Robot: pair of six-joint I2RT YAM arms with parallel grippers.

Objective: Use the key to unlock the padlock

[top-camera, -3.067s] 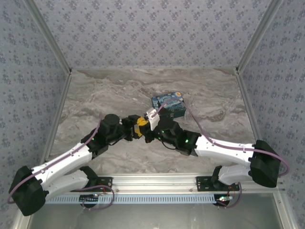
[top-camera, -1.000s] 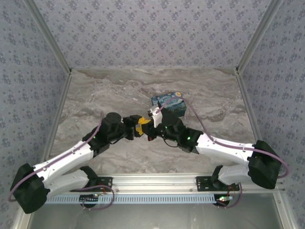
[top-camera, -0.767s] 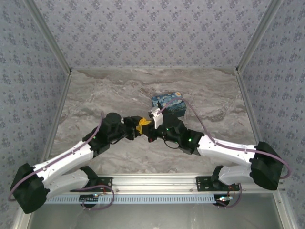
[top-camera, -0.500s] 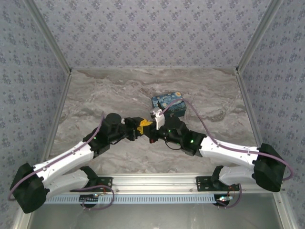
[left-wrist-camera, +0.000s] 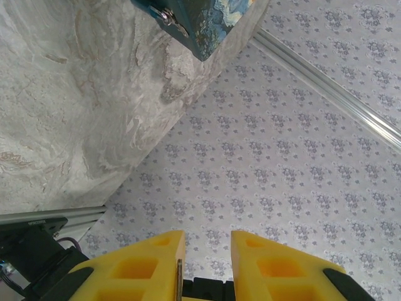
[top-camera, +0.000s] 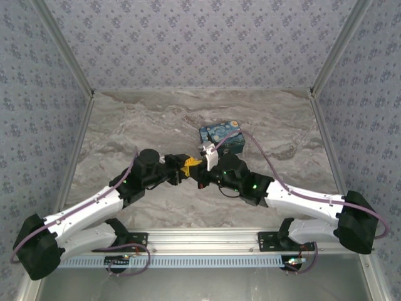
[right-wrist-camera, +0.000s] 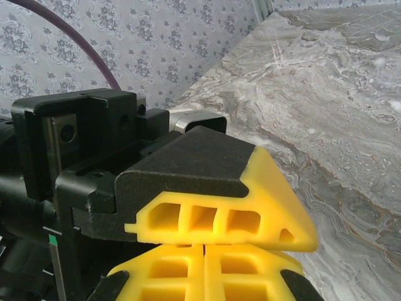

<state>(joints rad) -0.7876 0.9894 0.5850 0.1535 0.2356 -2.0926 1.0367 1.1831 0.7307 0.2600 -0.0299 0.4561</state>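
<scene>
In front of the painted box [top-camera: 220, 133], the left gripper [left-wrist-camera: 207, 243] is seen with its fingers a little apart, and the right gripper [right-wrist-camera: 203, 268] is pressed together beside it.

Table [top-camera: 131, 122]: grey-white marbled top with brown veining, matte, running back to patterned walls at left, right and far sides. Aluminium rail [top-camera: 200, 235] runs along near edge. Blue-and-yellow painted box [top-camera: 220, 134] lies flat on tabletop, just right of centre, in middle depth. Box casts soft shadow on marble beside it.
</scene>
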